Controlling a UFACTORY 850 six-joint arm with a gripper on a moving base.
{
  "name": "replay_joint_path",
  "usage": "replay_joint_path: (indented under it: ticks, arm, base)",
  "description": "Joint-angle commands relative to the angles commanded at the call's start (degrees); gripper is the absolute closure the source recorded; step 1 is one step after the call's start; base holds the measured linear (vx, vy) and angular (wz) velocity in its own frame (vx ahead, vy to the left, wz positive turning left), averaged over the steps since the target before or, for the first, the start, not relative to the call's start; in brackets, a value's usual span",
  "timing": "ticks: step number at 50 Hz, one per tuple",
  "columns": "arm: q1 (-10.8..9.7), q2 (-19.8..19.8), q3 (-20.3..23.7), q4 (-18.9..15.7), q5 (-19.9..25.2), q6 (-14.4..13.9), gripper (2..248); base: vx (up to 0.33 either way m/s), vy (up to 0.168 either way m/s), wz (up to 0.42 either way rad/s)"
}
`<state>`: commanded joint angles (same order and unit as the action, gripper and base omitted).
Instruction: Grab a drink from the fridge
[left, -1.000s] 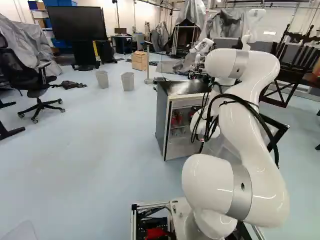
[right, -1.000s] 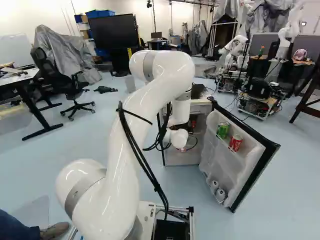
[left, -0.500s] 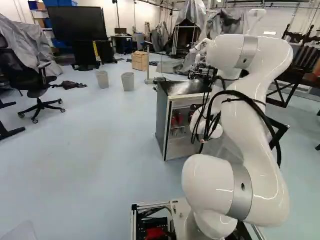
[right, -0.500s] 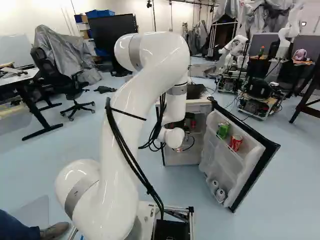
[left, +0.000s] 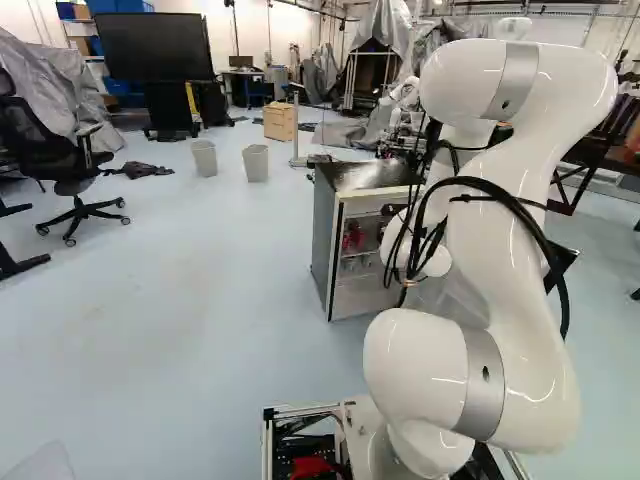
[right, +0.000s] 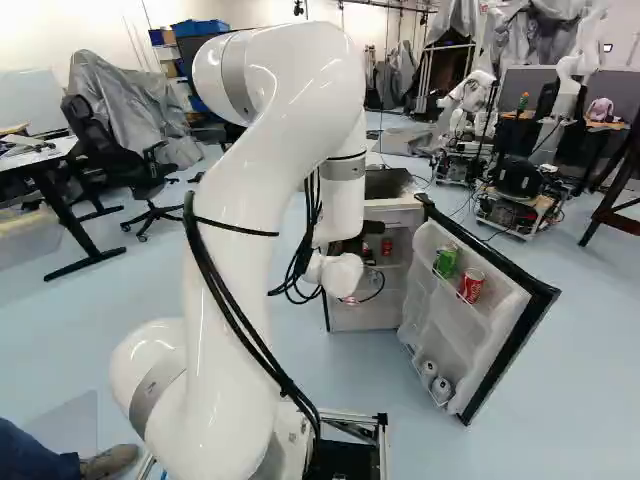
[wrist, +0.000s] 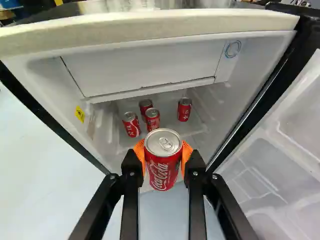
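A red can (wrist: 163, 170) is clamped by its sides in the tool (wrist: 163, 156), presumably to be kept upright. It is held near the mouth of the fridge (wrist: 150, 31), nearer than the shelved cans (wrist: 152, 120); the door (right: 450, 300), right, is swung wide, probably so that withdrawal is unobstructed.

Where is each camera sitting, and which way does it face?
Left base view: on the base, behind the arm to its left, facing ahead and slightly down; arm and fridge show.
Right base view: same, from the arm's right; the arm and the open fridge door show.
Wrist view: on the wrist, looking along the tool, shut on a red soda can, into the fridge.
All three share the fridge.
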<state>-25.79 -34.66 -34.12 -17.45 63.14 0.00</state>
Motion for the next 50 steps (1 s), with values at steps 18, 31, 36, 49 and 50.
replay_joint_path:
  ticks: [18,31,36,49,50]
  arm:
    - [0.0,3.5,1.5,0.0,0.0,0.0,158]
    - [-0.1,6.3,3.0,0.0,0.0,0.0,158]
    - [-0.2,7.7,3.9,0.0,0.0,0.0,158]
    - [-0.4,11.0,6.0,0.0,0.0,0.0,158]
    - [-0.4,11.2,6.1,0.0,0.0,0.0,158]
  base:
    - [0.000,0.000,0.000]
    - [0.000,0.000,0.000]
    - [0.000,0.000,0.000]
    - [0.000,0.000,0.000]
    - [0.000,0.000,0.000]
